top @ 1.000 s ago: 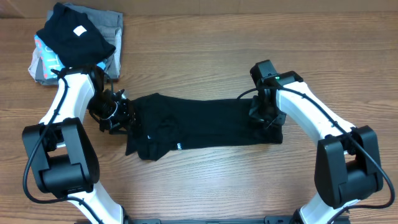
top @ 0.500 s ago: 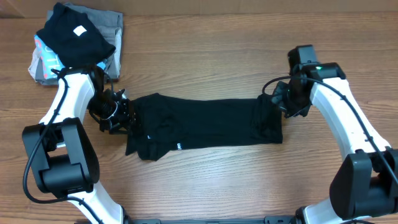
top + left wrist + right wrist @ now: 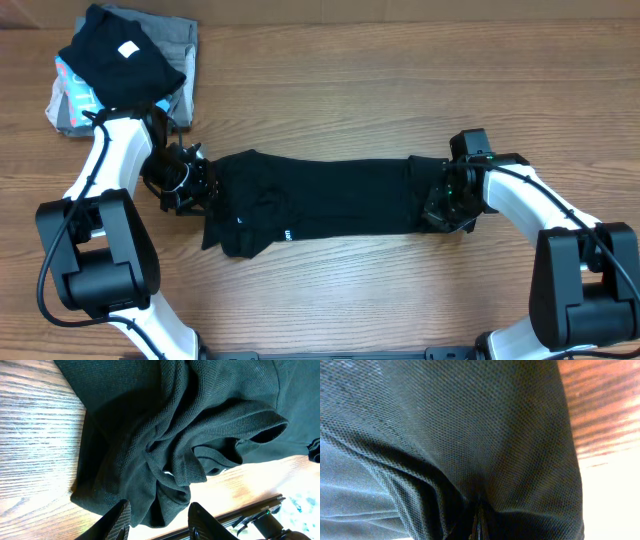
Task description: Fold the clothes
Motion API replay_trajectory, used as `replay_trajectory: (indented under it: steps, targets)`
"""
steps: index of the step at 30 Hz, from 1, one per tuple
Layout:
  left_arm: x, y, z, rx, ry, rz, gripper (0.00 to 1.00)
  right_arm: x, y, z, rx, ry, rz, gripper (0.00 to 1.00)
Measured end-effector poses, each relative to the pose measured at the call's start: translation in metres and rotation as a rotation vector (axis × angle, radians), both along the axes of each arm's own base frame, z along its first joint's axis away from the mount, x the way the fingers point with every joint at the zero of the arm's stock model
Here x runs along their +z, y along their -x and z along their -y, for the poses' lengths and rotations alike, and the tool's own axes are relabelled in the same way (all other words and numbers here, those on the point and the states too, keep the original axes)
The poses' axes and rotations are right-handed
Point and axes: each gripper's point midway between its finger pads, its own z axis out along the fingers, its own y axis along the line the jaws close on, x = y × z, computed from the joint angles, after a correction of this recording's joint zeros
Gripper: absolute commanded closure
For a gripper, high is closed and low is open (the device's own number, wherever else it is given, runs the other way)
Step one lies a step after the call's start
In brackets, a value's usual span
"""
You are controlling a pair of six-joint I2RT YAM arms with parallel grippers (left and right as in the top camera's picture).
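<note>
The clothes [image 3: 330, 205], a black shirt, lie as a long strip across the middle of the table. My left gripper [image 3: 195, 185] is at the strip's left end. In the left wrist view [image 3: 162, 522] its jaws stand apart above a bunched fold of the shirt [image 3: 200, 420]. The fold touches neither finger, and light shows between it and the right finger. My right gripper [image 3: 440, 210] is low on the right end, shut on the fabric. In the right wrist view the mesh cloth [image 3: 470, 435] fills the frame and gathers into the pinch [image 3: 479, 527].
A stack of folded garments sits at the back left corner: a black piece with a white square label [image 3: 120, 55] on grey [image 3: 178, 38] and light-blue [image 3: 70, 88] ones. Bare wood table [image 3: 330, 290] runs along the front of the shirt.
My right gripper swung out to the right off the shirt, then came back onto its right edge and shut on the fabric. The left arm and the shirt's left end have not moved.
</note>
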Motion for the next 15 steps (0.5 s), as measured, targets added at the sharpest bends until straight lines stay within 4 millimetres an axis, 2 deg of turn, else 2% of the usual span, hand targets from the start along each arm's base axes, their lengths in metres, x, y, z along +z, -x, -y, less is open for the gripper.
replay_trajectory:
  steps: [5, 6, 7, 9, 10, 13, 15]
  targets:
    - [0.0, 0.0, 0.0, 0.0, 0.0, 0.001, 0.59, 0.006, 0.017, 0.004, -0.039, 0.023, -0.077, 0.95]
    - [0.0, 0.0, 0.0, 0.0, 0.0, 0.001, 0.59, 0.01, 0.017, 0.005, -0.044, 0.029, -0.081, 0.89]
    - [0.0, 0.0, 0.0, 0.0, 0.0, 0.001, 0.58, 0.017, 0.014, 0.006, -0.054, 0.033, -0.07, 0.69]
    - [0.0, 0.0, 0.0, 0.0, 0.0, 0.001, 0.59, 0.034, 0.002, 0.008, -0.055, 0.046, -0.027, 0.41]
    - [0.0, 0.0, 0.0, 0.0, 0.0, 0.001, 0.59, 0.042, -0.006, 0.009, -0.054, 0.054, 0.004, 0.31]
    - [0.0, 0.0, 0.0, 0.0, 0.0, 0.001, 0.58, 0.06, -0.025, 0.015, -0.068, 0.07, 0.077, 0.27]
    - [0.0, 0.0, 0.0, 0.0, 0.0, 0.001, 0.58, 0.064, -0.031, 0.03, -0.102, 0.078, 0.096, 0.26]
